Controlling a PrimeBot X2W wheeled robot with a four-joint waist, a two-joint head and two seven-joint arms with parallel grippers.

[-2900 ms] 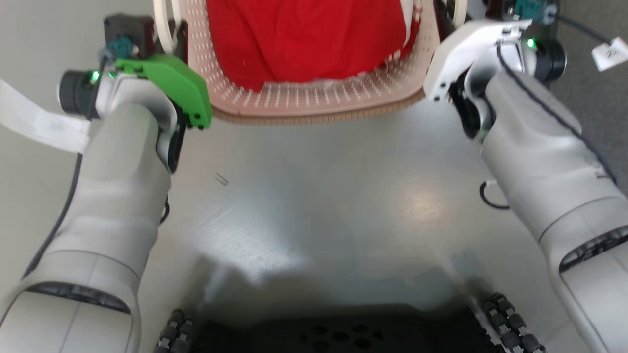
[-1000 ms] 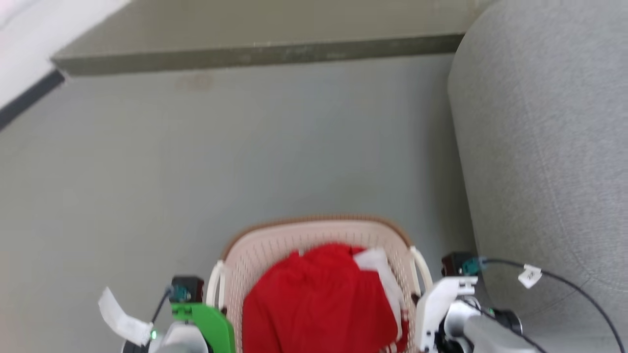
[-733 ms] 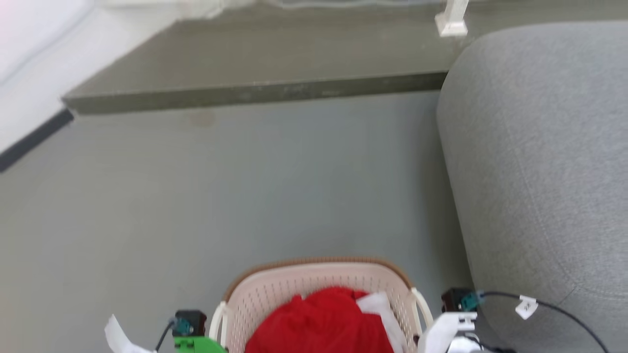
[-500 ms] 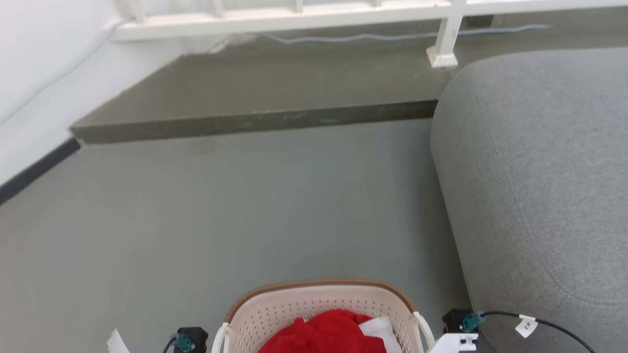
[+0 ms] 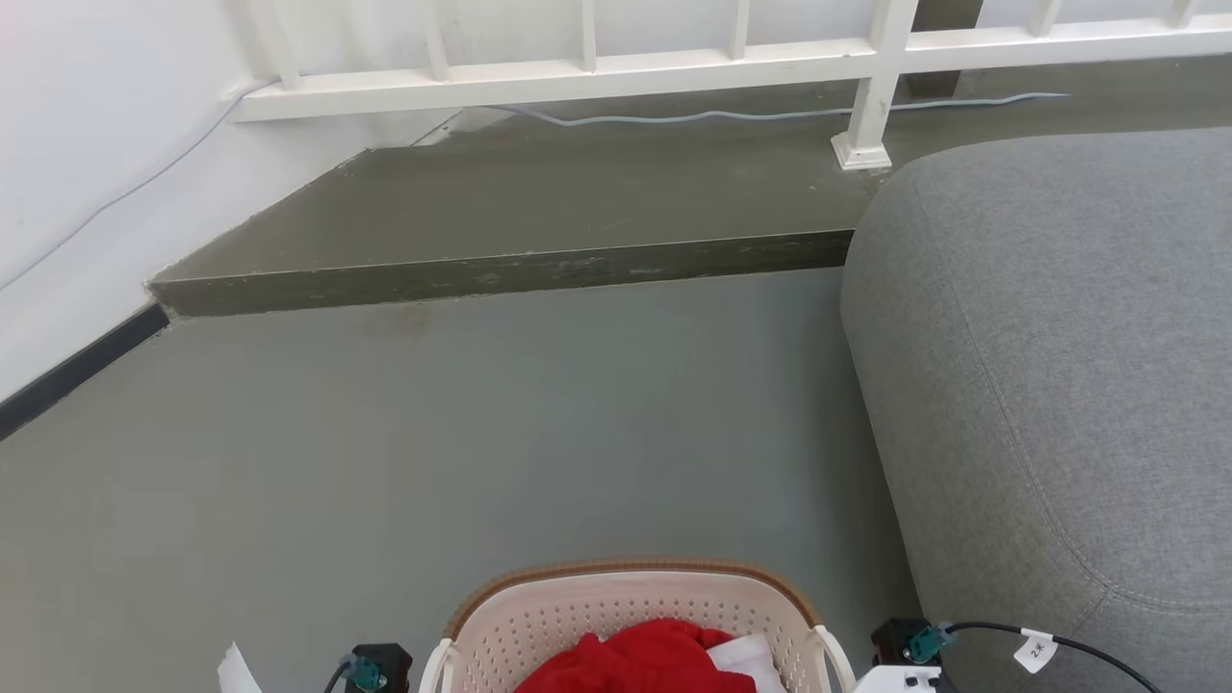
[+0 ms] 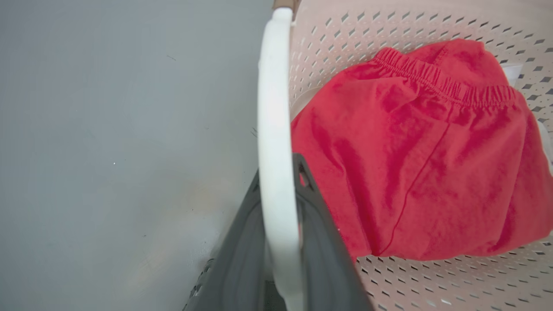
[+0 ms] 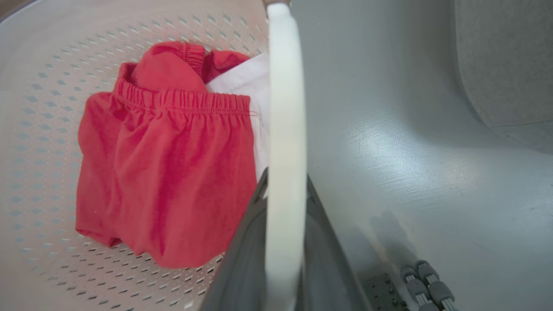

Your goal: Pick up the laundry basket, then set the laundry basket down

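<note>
The laundry basket [image 5: 635, 577], cream perforated plastic with a brown rim, sits at the bottom middle of the head view. It holds a red garment [image 6: 423, 151] and a white cloth [image 7: 242, 82]. In the left wrist view my left gripper [image 6: 278, 177] is shut on the basket's white left handle [image 6: 274, 108], with a dark finger on each side of it. My right gripper [image 7: 286, 181] is shut the same way on the white right handle [image 7: 285, 108]. I cannot tell how high the basket is above the floor.
A large grey upholstered seat [image 5: 1059, 385] stands close on the right of the basket. Ahead, a raised step [image 5: 500, 269] crosses the grey floor [image 5: 433, 433], with a white railing [image 5: 674, 63] beyond and a white wall [image 5: 87, 144] on the left. My base's rollers [image 7: 425, 283] show in the right wrist view.
The head camera has swung up from the floor by my base to the room ahead. The basket has slid to the bottom edge of the picture, and my forearms have dropped out of it.
</note>
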